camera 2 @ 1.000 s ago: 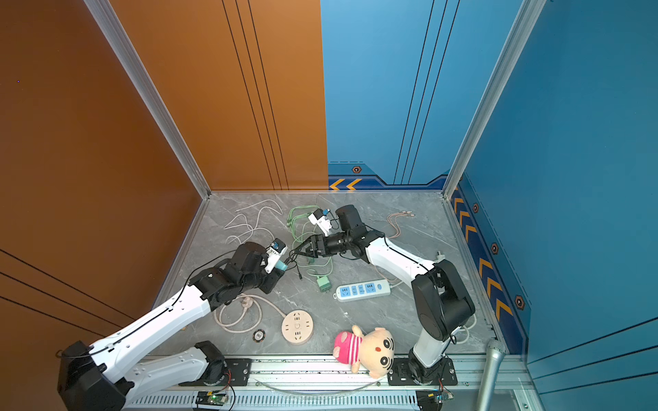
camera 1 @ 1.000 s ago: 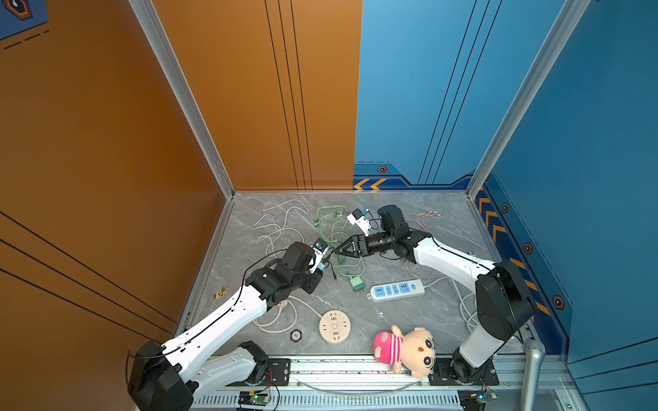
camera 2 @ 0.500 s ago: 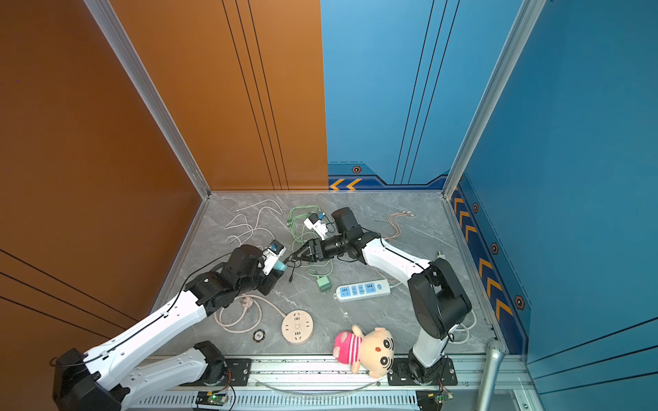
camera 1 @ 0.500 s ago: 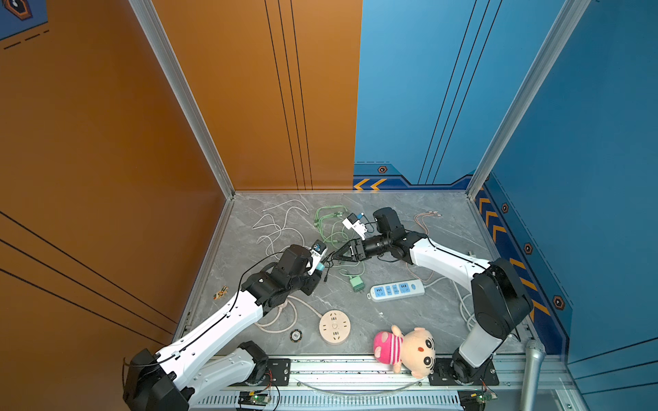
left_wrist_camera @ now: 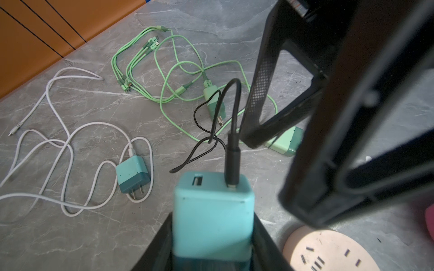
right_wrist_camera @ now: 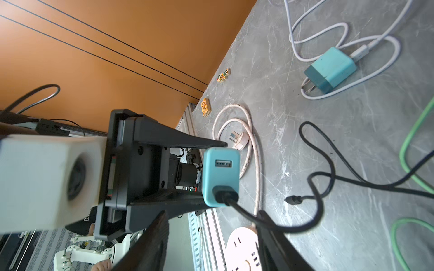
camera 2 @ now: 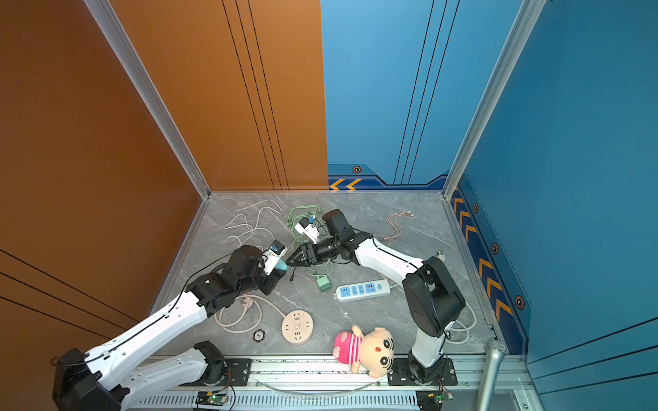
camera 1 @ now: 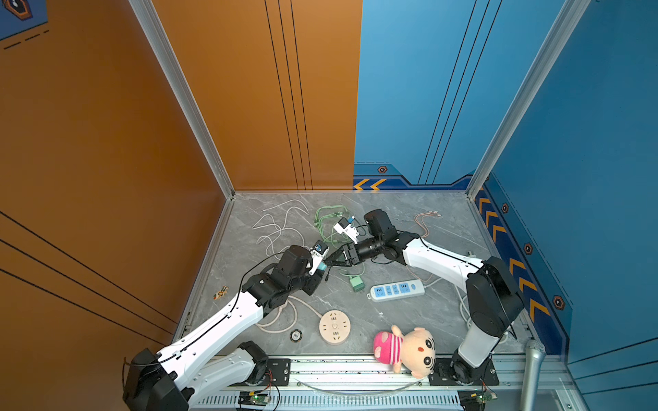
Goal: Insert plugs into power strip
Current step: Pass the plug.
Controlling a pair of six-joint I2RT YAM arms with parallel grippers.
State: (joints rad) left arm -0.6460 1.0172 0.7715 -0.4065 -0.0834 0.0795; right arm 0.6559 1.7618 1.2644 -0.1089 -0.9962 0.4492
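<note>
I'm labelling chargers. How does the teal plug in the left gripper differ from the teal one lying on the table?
The held teal plug is clamped in the left gripper above the table; the loose teal plug lies flat on it. The held one trails a black cable, the loose one a white cable. The loose one's prongs show; the held one's are hidden. Both are teal cubes.

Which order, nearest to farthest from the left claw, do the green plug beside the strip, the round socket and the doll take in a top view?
1. Green plug, right beside the left claw, toward the strip.
2. Round socket, further forward, toward the front rail.
3. Doll, at the front rail, off to the right.
</note>
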